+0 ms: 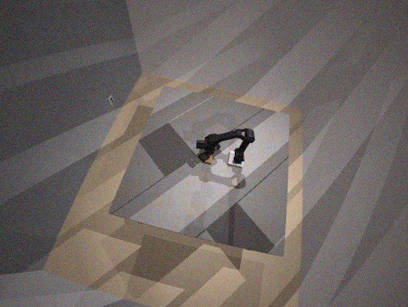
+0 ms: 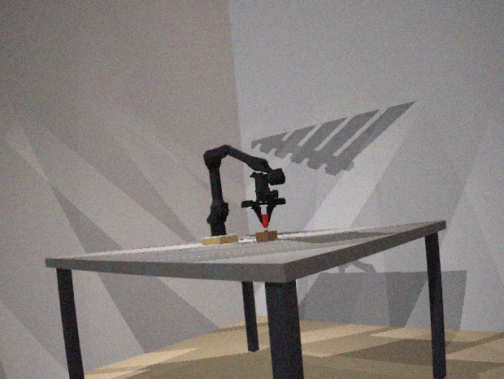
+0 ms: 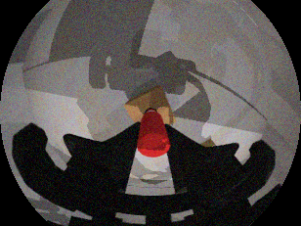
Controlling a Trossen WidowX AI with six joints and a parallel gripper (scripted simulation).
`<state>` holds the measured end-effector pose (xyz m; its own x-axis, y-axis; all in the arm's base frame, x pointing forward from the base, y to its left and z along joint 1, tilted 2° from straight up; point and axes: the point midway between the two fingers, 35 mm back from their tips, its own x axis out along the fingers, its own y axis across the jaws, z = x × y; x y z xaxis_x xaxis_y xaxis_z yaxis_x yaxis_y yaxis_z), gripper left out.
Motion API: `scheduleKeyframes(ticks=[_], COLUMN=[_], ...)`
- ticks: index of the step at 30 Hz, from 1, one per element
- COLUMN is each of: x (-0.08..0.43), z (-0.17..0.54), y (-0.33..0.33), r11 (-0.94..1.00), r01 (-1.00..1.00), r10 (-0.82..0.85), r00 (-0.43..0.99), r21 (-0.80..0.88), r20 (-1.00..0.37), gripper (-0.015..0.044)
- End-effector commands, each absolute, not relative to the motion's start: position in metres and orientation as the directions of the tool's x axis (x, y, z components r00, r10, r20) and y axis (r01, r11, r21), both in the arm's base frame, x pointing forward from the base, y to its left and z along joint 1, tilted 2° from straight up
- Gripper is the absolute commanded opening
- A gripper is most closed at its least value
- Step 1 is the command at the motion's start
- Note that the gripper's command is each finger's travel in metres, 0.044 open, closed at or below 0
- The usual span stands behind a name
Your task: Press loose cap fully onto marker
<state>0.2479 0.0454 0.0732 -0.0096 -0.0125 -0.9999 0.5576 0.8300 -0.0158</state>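
The small wooden holder block [image 1: 206,163] [image 2: 266,236] [image 3: 149,99] sits on the table in front of the arm. My gripper [image 2: 265,223] [image 3: 151,125] points down just above it and is shut on the red cap [image 2: 265,219] [image 3: 153,138]. The cap is upright and in line with the marker, its lower end close above the block. Only a short pale part of the marker [image 2: 266,228] shows between cap and block; the rest is hidden. The cap appears to be over the marker's upper part. I cannot tell whether it is fully seated.
The arm's base plate [image 1: 234,164] [image 2: 219,239] stands on the table beside the holder block. The table's edge [image 2: 162,271] runs round the work area. Bands of shadow cross the table and walls.
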Motion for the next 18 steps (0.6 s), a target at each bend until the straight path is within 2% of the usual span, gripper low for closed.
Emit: scheduleKeyframes(ticks=[1,2,18], x=[0.2481,0.2481,0.2479], z=[0.0723,0.0723,0.073], y=[0.0456,0.0456,0.0454], r11=[0.827,0.827,0.83], r01=[0.562,0.562,0.558], r10=[-0.01,-0.01,-0.013], r00=[-0.009,-0.009,-0.01], r21=[-0.013,-0.013,-0.016], r20=[-1.0,-1.0,-1.0], gripper=[0.0,0.0,0.042])
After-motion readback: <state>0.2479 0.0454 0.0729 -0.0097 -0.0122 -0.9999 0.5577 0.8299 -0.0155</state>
